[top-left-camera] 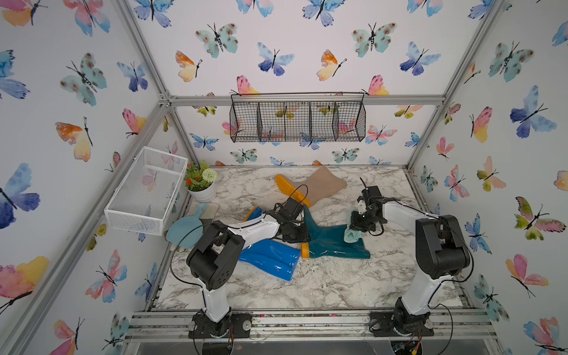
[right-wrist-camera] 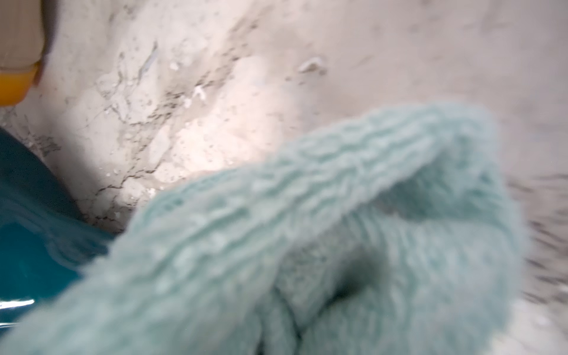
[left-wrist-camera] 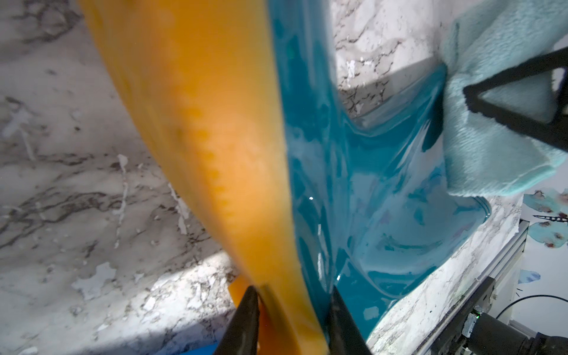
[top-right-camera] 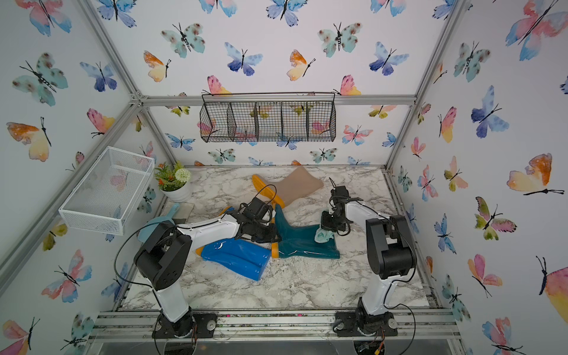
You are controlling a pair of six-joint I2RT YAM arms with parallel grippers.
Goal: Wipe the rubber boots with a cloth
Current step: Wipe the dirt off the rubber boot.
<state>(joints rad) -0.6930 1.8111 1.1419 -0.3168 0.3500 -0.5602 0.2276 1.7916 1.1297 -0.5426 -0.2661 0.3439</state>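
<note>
Dark teal boot (top-left-camera: 335,242) lies on its side mid-counter, shaft pointing toward the right arm, with the orange sole (left-wrist-camera: 199,138) facing the left arm. The left hand (left-wrist-camera: 293,307) is clamped across the heel end, one finger on the sole and one on the teal rubber. The right hand (top-left-camera: 356,229) is closed on the bunched cloth (top-left-camera: 353,235), which sits at the far edge of the shaft near its opening. The right wrist view is blurred, so cloth-to-boot contact is probable, not confirmed. Judged handling: the boot is light, glossy and slick, and its shaft looks collapsible, so it would likely slide or fold under a wipe. The thick sole edge is the stiffest place to pin it. The cloth is soft and fuzzy and will drag rather than glide, so it is best held by a gathered wad. The bright blue boot (top-left-camera: 270,258) lies just beside the teal heel, under the left arm. The beige boot (top-left-camera: 322,184) lies at the back. The counter (top-left-camera: 307,289) is marble-patterned, smooth and chipped in places. The room is a butterfly-papered enclosure with an aluminium frame and wall baskets, with a scoop (top-left-camera: 184,230) and a potted plant (top-left-camera: 203,190) in the left corner.
</note>
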